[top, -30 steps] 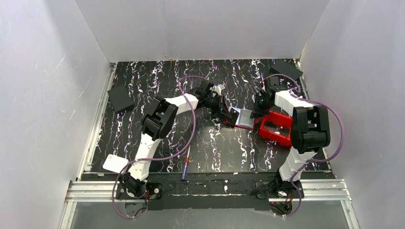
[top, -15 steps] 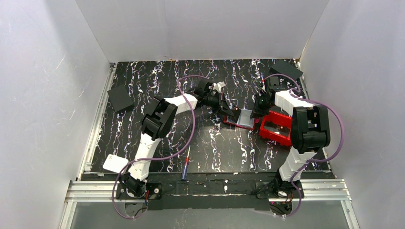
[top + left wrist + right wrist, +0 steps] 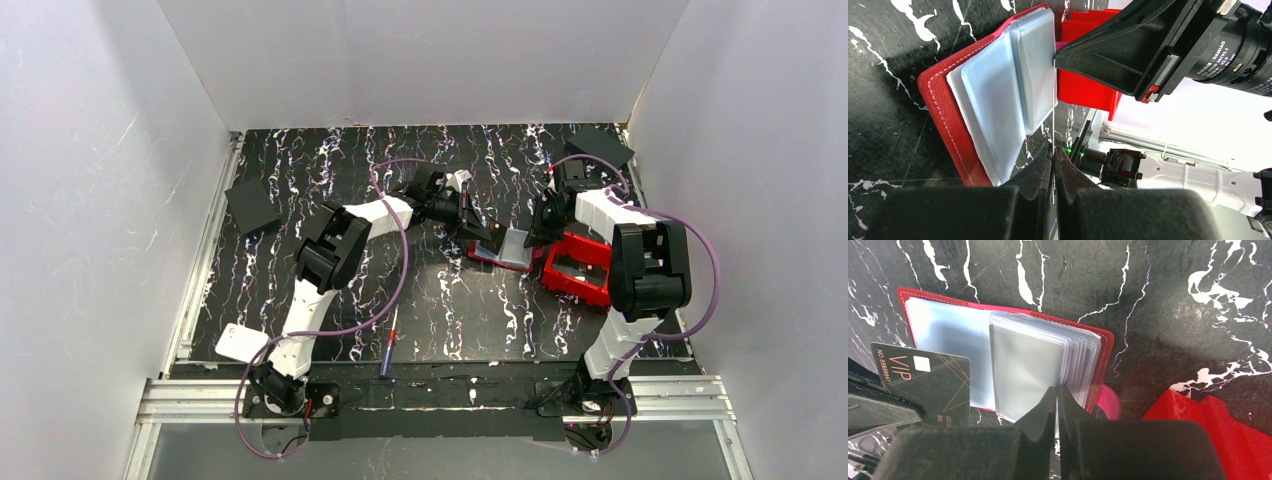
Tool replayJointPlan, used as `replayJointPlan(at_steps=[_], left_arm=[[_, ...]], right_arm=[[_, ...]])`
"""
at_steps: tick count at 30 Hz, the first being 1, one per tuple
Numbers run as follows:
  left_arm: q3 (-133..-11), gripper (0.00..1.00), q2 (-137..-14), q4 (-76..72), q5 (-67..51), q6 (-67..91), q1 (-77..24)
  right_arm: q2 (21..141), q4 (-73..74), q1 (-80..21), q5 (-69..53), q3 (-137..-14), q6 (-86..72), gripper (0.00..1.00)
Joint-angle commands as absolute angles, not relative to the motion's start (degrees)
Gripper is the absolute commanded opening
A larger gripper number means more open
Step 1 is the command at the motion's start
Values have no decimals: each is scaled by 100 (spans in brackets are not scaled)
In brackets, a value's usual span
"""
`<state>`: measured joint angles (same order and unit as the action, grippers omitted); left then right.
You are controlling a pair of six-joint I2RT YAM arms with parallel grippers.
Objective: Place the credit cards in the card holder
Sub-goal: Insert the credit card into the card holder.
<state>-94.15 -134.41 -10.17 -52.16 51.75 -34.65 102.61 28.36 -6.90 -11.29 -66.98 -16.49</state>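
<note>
Your left gripper [image 3: 1053, 150] aims its clamped VIP card [image 3: 923, 382] edge-first at the open card holder [image 3: 943, 340] — toward the right edge of the table [image 3: 300, 170] — whose sleeve [image 3: 1028, 367] your right gripper [image 3: 1057, 388] pinches.

Credit card [image 3: 930, 382] corner behind left end effector [image 3: 912, 413]

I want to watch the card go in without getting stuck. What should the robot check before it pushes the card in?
1. card holder lying open on the table: ok.
2. left gripper shut on the VIP card: ok.
3. right gripper pinching a clear sleeve at its edge: ok.
4. Sleeve mouth spread wide enough for the card: cannot tell.
5. Card started into the sleeve: not ok, it hangs over the holder's other page.
6. red bin out of the card's path: ok, it sits on the holder's opposite side.
</note>
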Motion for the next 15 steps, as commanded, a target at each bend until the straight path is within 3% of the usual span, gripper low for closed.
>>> replayJointPlan(at_steps=[1,15], left_arm=[[-9295,0,-13459,-1029,-5362,5243,-3454],[-9364,0,-13597,-836,-5300,5133,-3541]], right_arm=[[10582,2760,-791,-1072,-6686,-1578,8],[10564,2777,-791,-1072,-6706,-1582,8]])
